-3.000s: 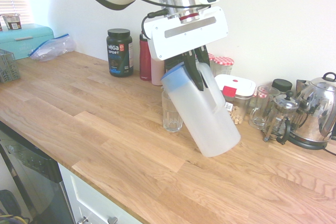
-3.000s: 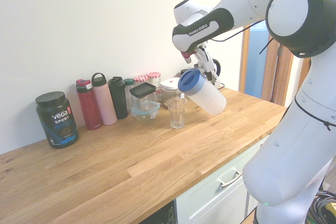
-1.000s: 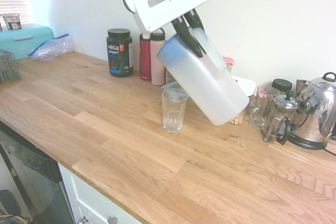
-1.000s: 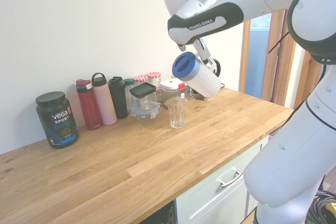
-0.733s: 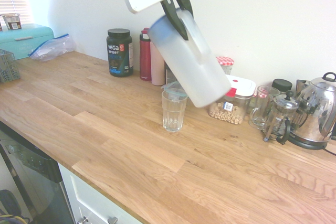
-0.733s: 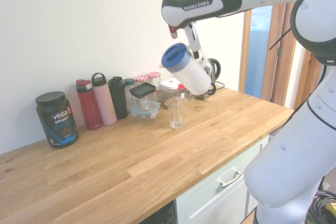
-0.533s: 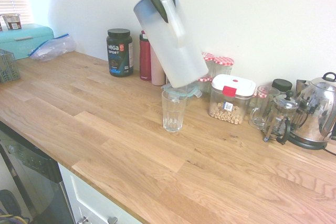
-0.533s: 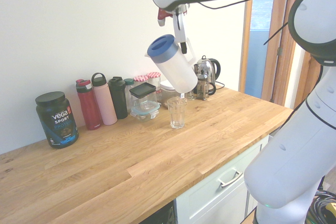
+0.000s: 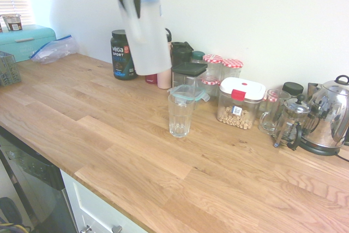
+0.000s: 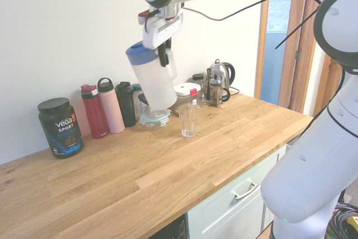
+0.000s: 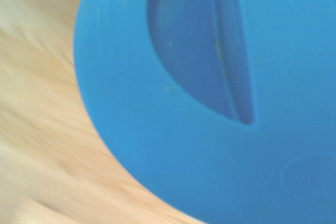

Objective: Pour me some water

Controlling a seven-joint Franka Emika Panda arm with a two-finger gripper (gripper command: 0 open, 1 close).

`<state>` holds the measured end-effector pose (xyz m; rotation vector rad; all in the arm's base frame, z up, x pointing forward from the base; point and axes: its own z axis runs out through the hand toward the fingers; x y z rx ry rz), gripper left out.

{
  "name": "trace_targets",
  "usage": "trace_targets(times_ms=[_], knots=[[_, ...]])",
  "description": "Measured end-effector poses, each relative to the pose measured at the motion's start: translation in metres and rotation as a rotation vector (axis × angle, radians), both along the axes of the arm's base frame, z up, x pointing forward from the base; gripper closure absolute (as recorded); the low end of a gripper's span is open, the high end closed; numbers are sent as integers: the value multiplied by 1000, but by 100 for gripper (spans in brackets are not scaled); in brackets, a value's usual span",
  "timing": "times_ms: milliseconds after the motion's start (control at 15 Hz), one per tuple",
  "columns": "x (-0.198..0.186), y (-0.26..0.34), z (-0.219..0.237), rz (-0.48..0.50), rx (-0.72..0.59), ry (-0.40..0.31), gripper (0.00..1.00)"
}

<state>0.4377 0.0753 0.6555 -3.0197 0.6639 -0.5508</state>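
- Blue-lidded pitcher (image 9: 150, 47): tilted, raised above counter (image 9: 109, 129).
- My gripper (image 9: 130, 12): fingers pinching pitcher handle (image 10: 172, 65).
- Drinking glass (image 9: 180, 117): upright, at five o'clock from pitcher, first exterior view.

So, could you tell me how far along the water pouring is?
The gripper holds the lidded pitcher by its handle, off the counter. The drinking glass stands upright; I can't tell if any water is in it. Setting the pitcher down remains.
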Motion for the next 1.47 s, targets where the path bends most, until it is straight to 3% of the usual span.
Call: trace_targets(times_ms=[400,467,933,1467], knots=[[-41,98,-72,-163,158,-211,100],[-43,105,-82,-183,174,-221,100],[-52,153,-142,-225,170,-108,100],[-11,160,-172,-256,212,-44,100]])
